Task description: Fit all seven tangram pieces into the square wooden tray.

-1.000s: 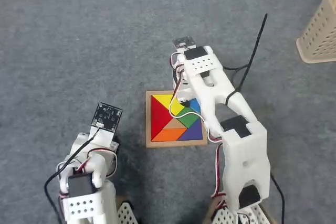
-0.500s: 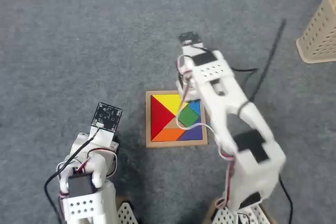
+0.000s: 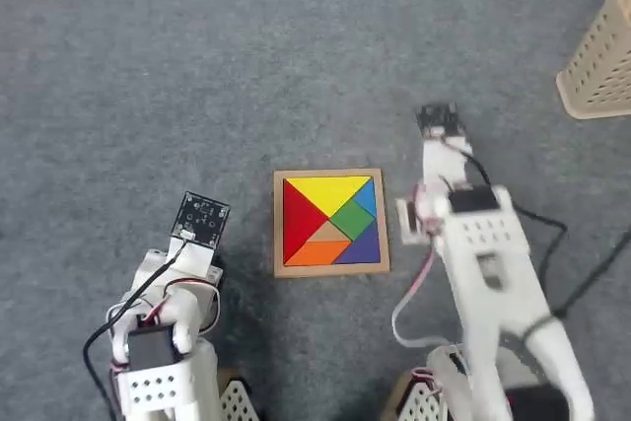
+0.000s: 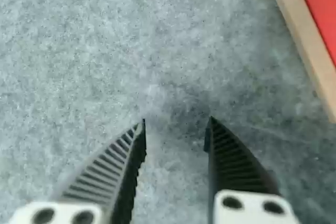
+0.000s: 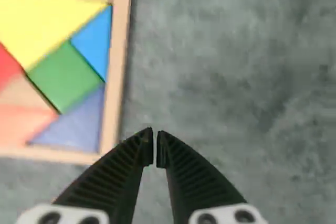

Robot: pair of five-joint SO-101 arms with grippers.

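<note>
Tan tray [image 3: 279, 224] w/ yellow, red, green, blue, purple, orange pcs [image 3: 328, 192].

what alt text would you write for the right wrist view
The right gripper, shut and empty, hangs over grey carpet just beside the square wooden tray. The tray holds coloured tangram pieces fitted together.

My two white arms
My left arm [image 3: 163, 382], lower left, and right arm [image 3: 488, 273], lower right, have black motors, thin wires, tiny holes. My fingers [image 4: 123, 166] are black and ridged.
</note>
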